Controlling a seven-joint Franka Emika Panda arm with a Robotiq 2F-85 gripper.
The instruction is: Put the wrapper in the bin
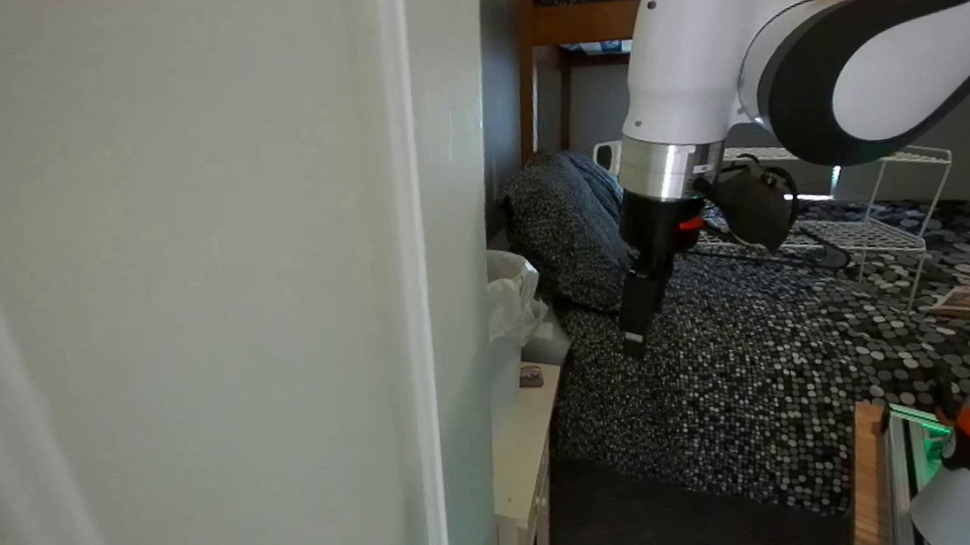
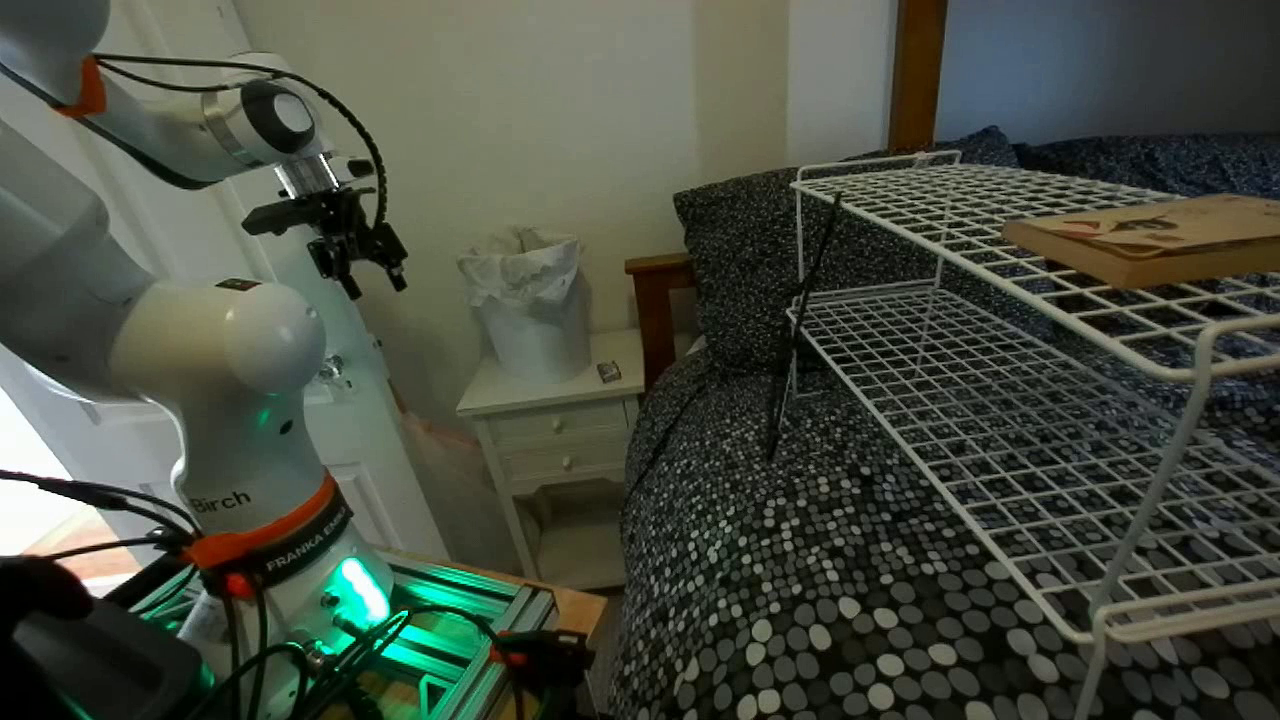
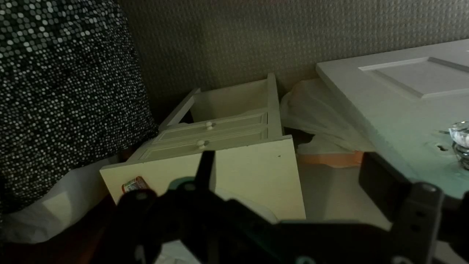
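Plain pale wall (image 2: 560,110) runs behind this bedroom corner. Toward the left in an exterior view, a white door (image 2: 395,500) stands behind the white robot arm (image 2: 230,330), whose base glows green. From the arm's far end hangs the black gripper (image 2: 376,286); in the wrist view its fingers (image 3: 206,168) are spread well apart. Next along comes a white nightstand (image 2: 490,390) with two drawers (image 2: 530,422) above an open shelf (image 2: 580,555). On its top a white bin (image 2: 540,340) with a pale bag (image 2: 515,275) folded over its rim stands upright, and the small wrapper (image 2: 608,371) lies on the same top, just right of the bin and well apart from the gripper. Dark dotted bedding (image 2: 740,590) follows, a pillow (image 2: 750,240) propped at the head. On that bedding stands a white wire rack (image 2: 1185,374) of two tiers, a book (image 2: 1150,245) flat on the upper one.
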